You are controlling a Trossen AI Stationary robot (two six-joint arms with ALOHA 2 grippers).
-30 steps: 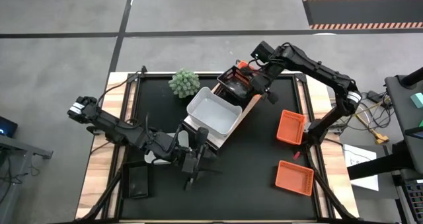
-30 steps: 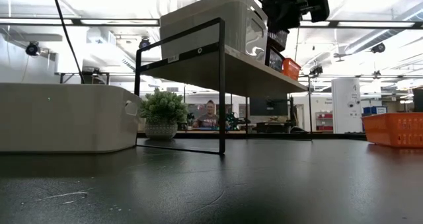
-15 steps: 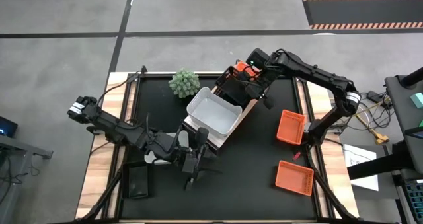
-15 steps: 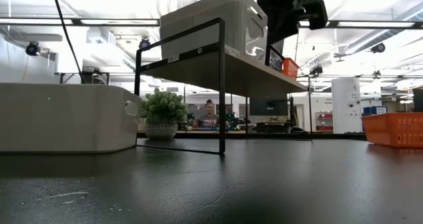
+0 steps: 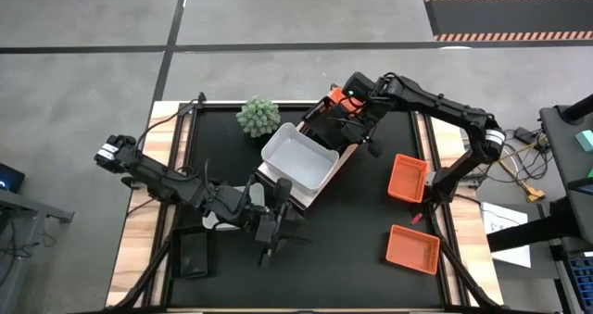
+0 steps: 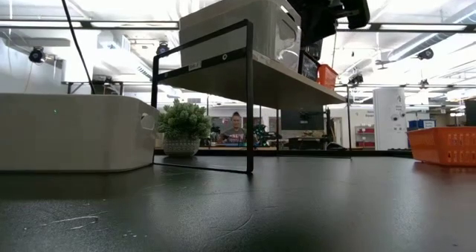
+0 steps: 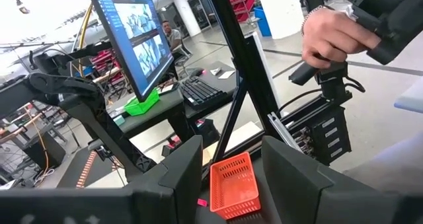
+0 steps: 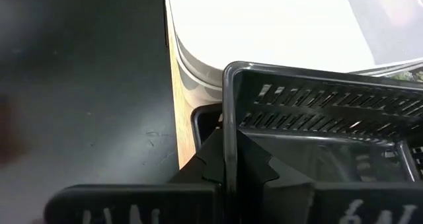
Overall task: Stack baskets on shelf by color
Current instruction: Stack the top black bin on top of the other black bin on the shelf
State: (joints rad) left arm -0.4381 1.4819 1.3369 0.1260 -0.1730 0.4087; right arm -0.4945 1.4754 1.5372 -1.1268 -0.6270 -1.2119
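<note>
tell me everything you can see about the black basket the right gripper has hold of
The black basket is a dark plastic tray with rows of slots through its side wall and a smooth, rounded rim. The right gripper is shut on that rim, one finger on each side of the wall. From above, the basket sits at the far end of the shelf, right beside the white basket, with a bit of orange basket showing behind it. Whether it rests fully on the board cannot be told.

The white basket (image 5: 298, 157) and black basket (image 5: 326, 121) crowd the shelf (image 5: 345, 155); open tabletop (image 5: 361, 221) lies beside it.
</note>
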